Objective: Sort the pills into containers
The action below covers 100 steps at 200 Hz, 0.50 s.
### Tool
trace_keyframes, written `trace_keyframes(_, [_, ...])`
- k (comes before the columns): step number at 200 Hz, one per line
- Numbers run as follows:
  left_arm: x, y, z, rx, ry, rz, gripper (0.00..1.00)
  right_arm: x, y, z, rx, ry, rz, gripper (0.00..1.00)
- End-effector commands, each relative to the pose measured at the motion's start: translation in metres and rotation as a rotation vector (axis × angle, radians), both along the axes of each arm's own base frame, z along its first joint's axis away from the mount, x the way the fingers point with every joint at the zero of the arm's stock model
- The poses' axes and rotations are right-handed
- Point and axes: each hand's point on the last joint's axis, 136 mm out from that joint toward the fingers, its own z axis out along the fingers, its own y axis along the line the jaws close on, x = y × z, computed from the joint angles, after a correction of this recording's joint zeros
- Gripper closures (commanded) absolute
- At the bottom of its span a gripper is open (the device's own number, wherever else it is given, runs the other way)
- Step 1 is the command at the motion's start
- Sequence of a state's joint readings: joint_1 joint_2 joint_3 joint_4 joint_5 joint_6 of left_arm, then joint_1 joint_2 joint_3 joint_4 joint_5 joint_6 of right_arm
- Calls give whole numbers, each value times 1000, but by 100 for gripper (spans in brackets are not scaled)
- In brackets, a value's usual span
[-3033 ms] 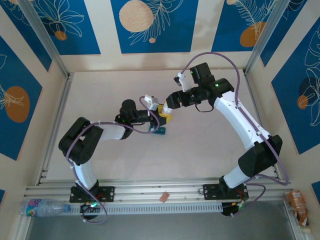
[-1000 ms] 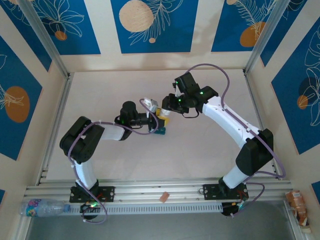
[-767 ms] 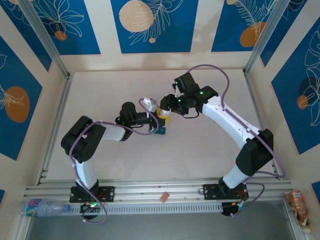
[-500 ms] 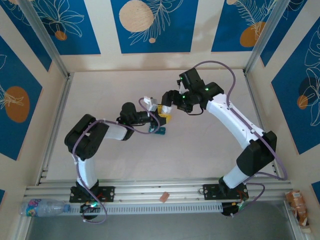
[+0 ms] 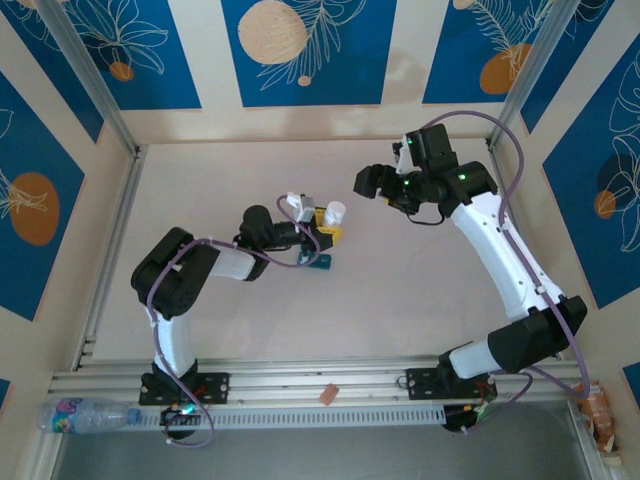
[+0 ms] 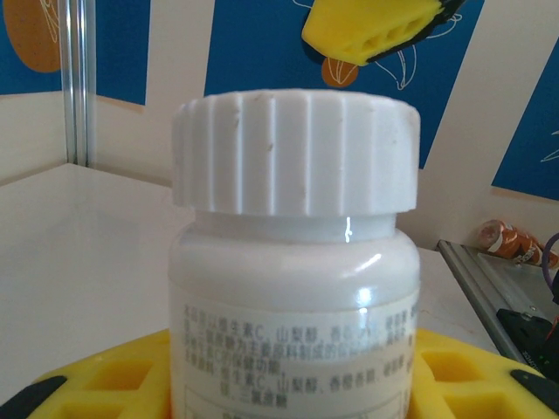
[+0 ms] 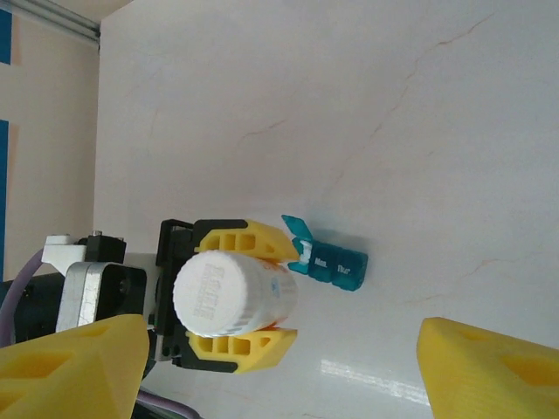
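So the left gripper [image 7: 234, 301] is clamped on the white bottle [image 7: 229, 295], cap [image 6: 293, 148] on. The teal containers [image 7: 330, 262] lie on the table [image 7: 349, 105] just beside the bottle. One end flap looks lifted, but I can't tell what's inside. The right gripper [image 5: 367, 183] hangs clear of the bottle, jaws wide, holding nothing. The bottle's label [image 6: 293, 349] is too small to read, and its base is cut off.

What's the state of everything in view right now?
bottle: upright, cap on, clamped in the left jaws.
left gripper: jaws shut on the bottle.
right gripper: jaws open, clear of the bottle.
pill strip: lying on the table beside the bottle, end lid apparently flipped open.
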<state>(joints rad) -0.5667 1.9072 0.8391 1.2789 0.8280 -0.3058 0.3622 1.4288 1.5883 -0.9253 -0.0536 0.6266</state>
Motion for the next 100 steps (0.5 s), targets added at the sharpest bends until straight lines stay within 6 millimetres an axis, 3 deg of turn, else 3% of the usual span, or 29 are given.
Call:
trace_keyframes(1, [2, 2, 19, -32, -48, 11, 100, -8, 5, 13, 23, -27, 80, 20])
trace_keyframes(51, [-2, 6, 20, -8, -50, 28, 100, -12, 4, 8, 10, -52, 144, 20])
trace_keyframes(100, [1, 8, 36, -2, -75, 33, 100, -13, 15, 22, 29, -154, 271, 20])
